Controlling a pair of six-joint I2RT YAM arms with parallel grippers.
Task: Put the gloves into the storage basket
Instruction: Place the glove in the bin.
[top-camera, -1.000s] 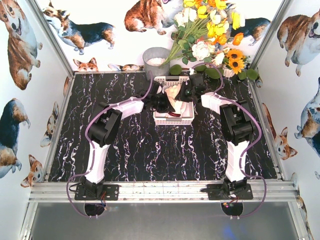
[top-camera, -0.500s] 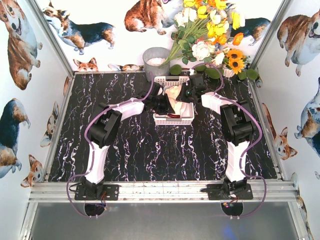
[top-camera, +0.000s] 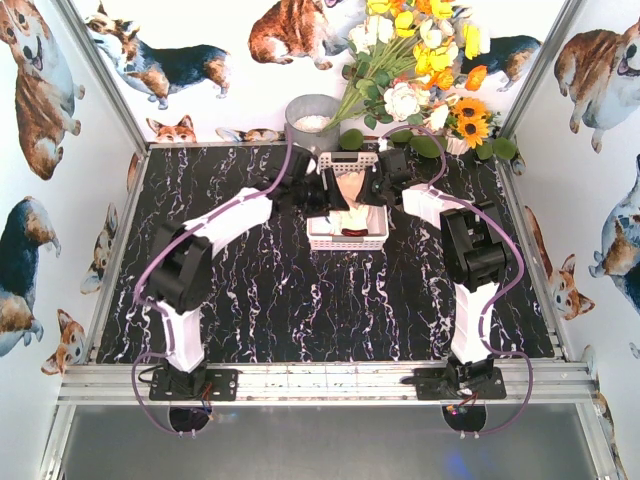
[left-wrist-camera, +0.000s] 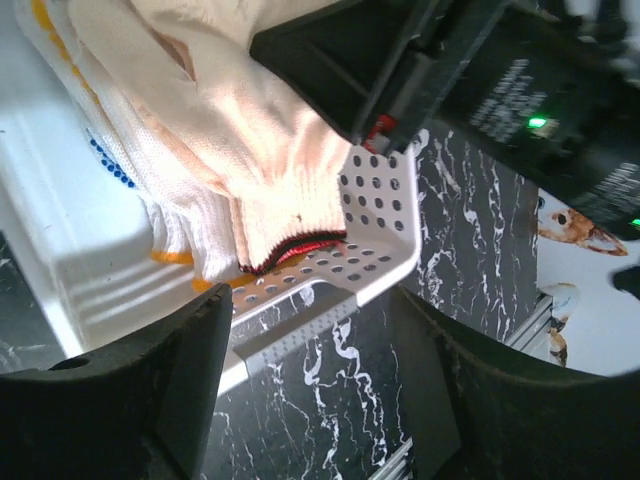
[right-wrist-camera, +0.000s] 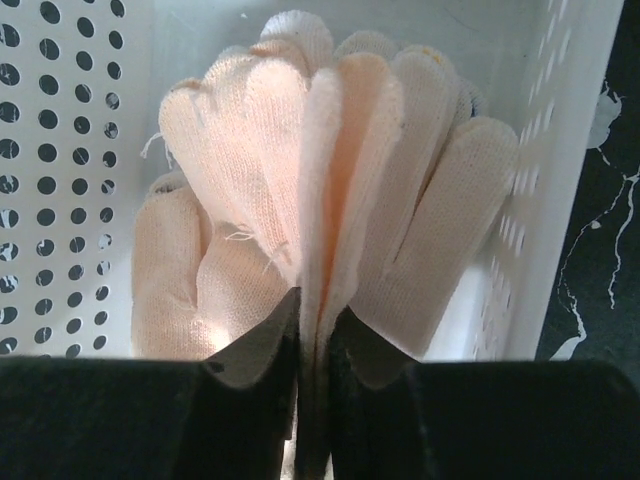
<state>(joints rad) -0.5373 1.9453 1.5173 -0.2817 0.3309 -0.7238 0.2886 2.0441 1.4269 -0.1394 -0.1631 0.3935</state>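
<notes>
The white storage basket (top-camera: 347, 240) stands at the back middle of the marble table. Cream gloves (top-camera: 350, 200) lie piled inside it, cuffs toward the near wall. In the left wrist view the gloves (left-wrist-camera: 265, 165) rest against the perforated basket wall (left-wrist-camera: 375, 255), one with blue dots at its edge. My left gripper (top-camera: 310, 190) (left-wrist-camera: 315, 385) is open and empty, above the left part of the basket. My right gripper (top-camera: 372, 185) (right-wrist-camera: 315, 335) reaches in from the right, shut on a fold of a cream glove (right-wrist-camera: 330, 180) that stands fingers-up.
A grey round bucket (top-camera: 312, 120) stands behind the basket on the left. A bunch of artificial flowers (top-camera: 420, 60) leans over the back right corner. Dog-print walls close in both sides of the table.
My left gripper has opened, let go of the glove and risen above the left part of the basket. The right gripper has hardly moved.
</notes>
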